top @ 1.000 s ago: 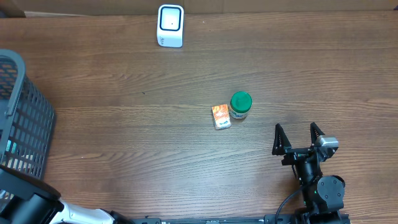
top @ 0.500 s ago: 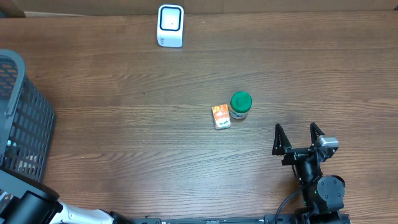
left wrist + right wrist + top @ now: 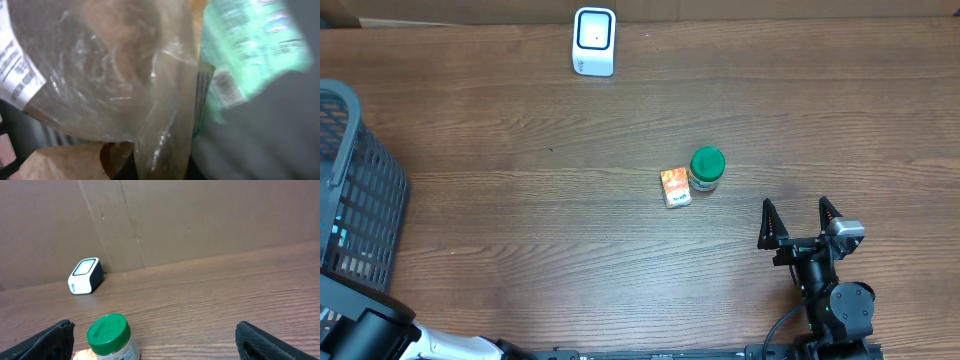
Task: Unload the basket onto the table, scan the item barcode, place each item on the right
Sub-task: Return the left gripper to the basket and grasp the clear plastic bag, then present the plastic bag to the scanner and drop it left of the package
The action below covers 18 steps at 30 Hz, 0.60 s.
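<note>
We see a wooden table (image 3: 520,250). Ahead-left of the right gripper (image 3: 795,203), near it, a jar (image 3: 707,168) stands just beside a box (image 3: 675,187). A scanner (image 3: 594,40) sits far beyond them, and a basket (image 3: 360,190) far left.

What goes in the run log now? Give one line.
left gripper: shut, out of sight at basket; clear-wrapped package fills its camera | right gripper: open, empty | scanner: untouched | jar, box: mid-table

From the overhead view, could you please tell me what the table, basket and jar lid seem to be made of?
Table: wood or wood-look laminate, matte, with brown grain lines.
Basket: dark plastic or coated wire, I cannot tell which; open grid walls.
Lid: probably plastic, smooth and evenly green.
</note>
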Each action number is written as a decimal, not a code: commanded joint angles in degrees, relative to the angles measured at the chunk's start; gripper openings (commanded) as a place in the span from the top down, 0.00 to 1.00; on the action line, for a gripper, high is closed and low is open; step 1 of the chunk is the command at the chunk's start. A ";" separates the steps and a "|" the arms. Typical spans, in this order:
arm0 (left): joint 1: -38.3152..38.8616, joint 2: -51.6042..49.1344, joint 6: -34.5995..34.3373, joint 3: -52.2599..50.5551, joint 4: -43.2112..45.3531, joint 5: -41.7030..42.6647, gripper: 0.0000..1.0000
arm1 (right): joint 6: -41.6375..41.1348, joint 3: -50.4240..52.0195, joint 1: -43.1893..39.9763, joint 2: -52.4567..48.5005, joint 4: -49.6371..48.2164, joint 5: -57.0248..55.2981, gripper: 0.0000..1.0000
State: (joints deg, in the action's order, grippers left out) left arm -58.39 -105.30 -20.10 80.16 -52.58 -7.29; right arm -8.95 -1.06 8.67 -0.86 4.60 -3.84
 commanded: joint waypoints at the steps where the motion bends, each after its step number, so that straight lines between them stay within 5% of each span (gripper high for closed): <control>1: -0.09 0.50 0.42 11.89 -3.32 7.39 0.96 | 0.22 0.59 0.33 0.15 -0.22 -0.42 0.00; 10: 2.38 6.73 0.46 42.88 -15.63 23.93 0.96 | 0.22 0.59 0.33 0.15 -0.22 -0.42 0.00; 16: 11.30 15.50 2.51 48.30 -19.02 27.45 0.96 | 0.24 0.59 0.33 0.15 -0.22 -0.42 0.00; 18: 20.20 18.67 5.68 48.24 -22.36 27.23 0.96 | 0.24 0.59 0.33 0.15 -0.22 -0.42 0.00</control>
State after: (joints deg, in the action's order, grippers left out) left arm -47.27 -91.09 -19.00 127.37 -71.70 16.97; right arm -8.95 -1.06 8.67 -0.86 4.58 -3.86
